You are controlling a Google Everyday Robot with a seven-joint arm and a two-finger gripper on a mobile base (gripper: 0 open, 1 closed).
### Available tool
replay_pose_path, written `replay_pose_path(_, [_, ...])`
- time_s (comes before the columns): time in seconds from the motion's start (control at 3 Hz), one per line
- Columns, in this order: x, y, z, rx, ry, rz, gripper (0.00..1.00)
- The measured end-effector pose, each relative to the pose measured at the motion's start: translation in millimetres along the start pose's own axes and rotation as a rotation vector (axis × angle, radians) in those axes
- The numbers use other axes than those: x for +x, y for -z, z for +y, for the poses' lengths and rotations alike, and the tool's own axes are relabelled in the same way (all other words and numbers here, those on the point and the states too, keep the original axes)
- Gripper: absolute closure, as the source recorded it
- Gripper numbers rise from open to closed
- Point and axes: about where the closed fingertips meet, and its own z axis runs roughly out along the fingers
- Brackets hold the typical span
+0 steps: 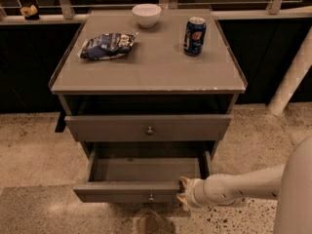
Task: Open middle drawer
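Pincer (181,190), grip state indeterminate, at 3 o'clock end of middle drawer (117,193); off-centre pull may rack and jam it.

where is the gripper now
Lower right of the camera view: the gripper sits at the right end of the pulled-out middle drawer, below the upper drawer.

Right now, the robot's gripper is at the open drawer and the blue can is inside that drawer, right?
Not quite. The camera view shows the blue can standing on the cabinet top, not inside the drawer. The rest is right: the gripper is at the right front corner of the open drawer.
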Motion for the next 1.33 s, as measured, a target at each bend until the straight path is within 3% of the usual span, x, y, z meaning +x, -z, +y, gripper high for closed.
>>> replay_pose_path(1.33, [1.8,7.0,17.8,-0.033,0.020,-0.004,1.00])
